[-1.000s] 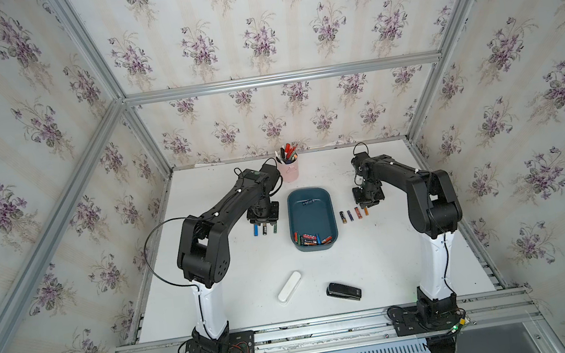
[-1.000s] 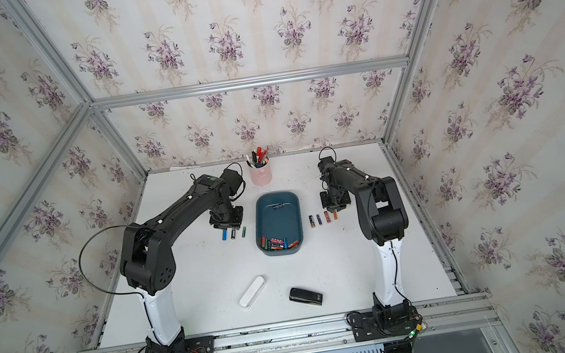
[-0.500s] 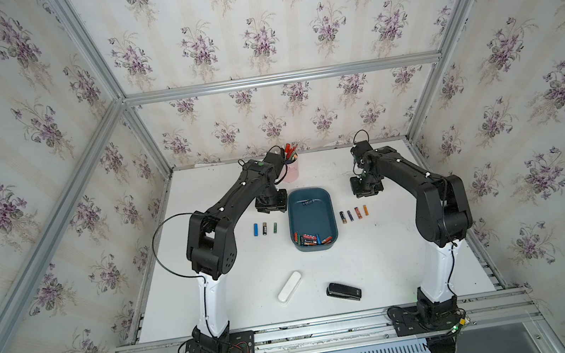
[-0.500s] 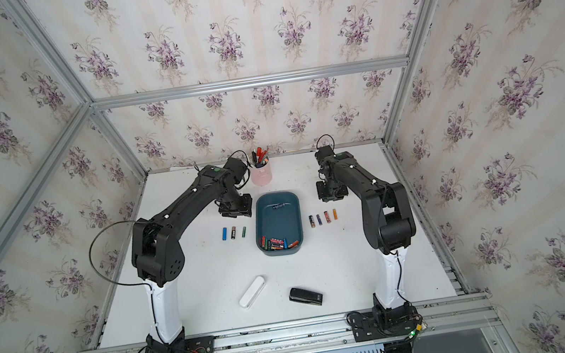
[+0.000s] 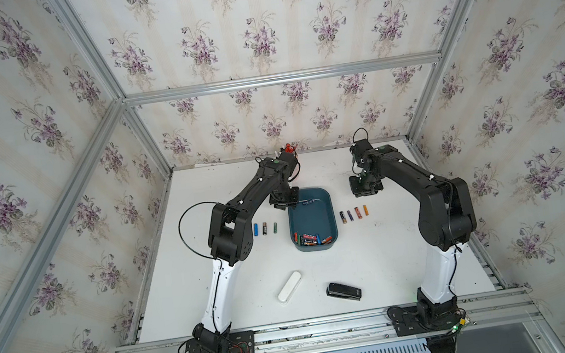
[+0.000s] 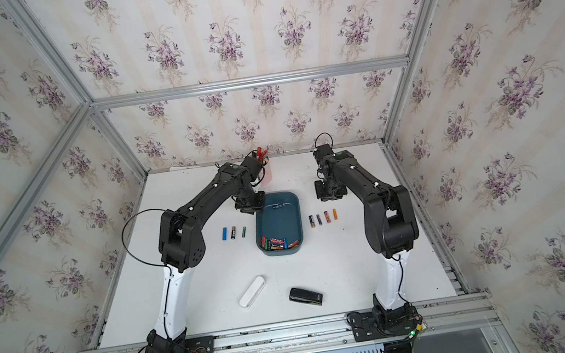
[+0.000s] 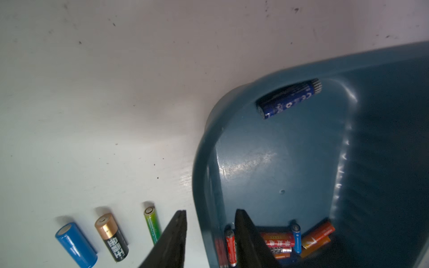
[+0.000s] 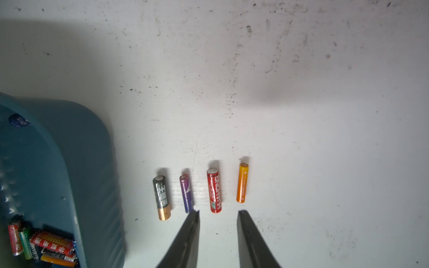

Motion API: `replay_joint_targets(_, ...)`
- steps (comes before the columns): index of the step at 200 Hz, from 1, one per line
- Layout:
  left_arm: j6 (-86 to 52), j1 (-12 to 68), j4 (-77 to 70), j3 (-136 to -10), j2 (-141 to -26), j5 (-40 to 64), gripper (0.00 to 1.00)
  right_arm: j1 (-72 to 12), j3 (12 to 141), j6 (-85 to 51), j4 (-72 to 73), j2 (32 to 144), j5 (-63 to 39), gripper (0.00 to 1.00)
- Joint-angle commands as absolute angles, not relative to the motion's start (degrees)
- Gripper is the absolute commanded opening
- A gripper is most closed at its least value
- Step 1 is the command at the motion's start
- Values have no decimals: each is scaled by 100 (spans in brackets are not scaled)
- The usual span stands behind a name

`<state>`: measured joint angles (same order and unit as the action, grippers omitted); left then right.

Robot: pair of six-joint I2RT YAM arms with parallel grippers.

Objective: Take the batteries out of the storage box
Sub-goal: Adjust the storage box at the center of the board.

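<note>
Both arms reached forward, wrists bent downward. The left pincer [image 7: 210,210], slightly open and empty, hovered over the box [image 5: 310,218] at its far-left corner. The right pincer [image 8: 218,211], equally open and empty, hovered over the table [image 5: 377,257] beside it. The batteries [image 5: 309,239] lay heaped at the box's near end.

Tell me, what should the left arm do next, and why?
Probably lower the left gripper over the box's left rim and close on it. Its jaws stand open and empty by the far corner of the box. One jaw is outside the rim and the other inside, so it looks ready to grip the box.
</note>
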<state>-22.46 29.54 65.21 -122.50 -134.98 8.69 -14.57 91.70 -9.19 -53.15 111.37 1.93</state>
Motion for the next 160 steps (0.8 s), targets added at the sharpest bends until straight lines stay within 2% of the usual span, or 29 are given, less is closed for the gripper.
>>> replay_joint_targets(1, -2188, 2948, 6777, -12323, -13564, 716, 29, -1462, 9163, -945, -5353, 11090, 145, 33)
replay_joint_targets(14, -2195, 2961, 6776, -12331, -13583, 712, 23, -1466, 9158, -923, -5335, 11096, 149, 33)
replay_joint_targets(82, -2151, 2959, 6936, -12508, -13622, 738, 8, -1460, 9137, -870, -5254, 11119, 84, 33)
replay_joint_targets(119, -2099, 2959, 7380, -12932, -13692, 669, 4, -1460, 9045, -855, -5172, 11066, 3, 33)
replay_joint_targets(160, -1982, 2962, 8467, -13966, -13907, 507, 1, -1459, 9018, -930, -5149, 11048, -262, 33)
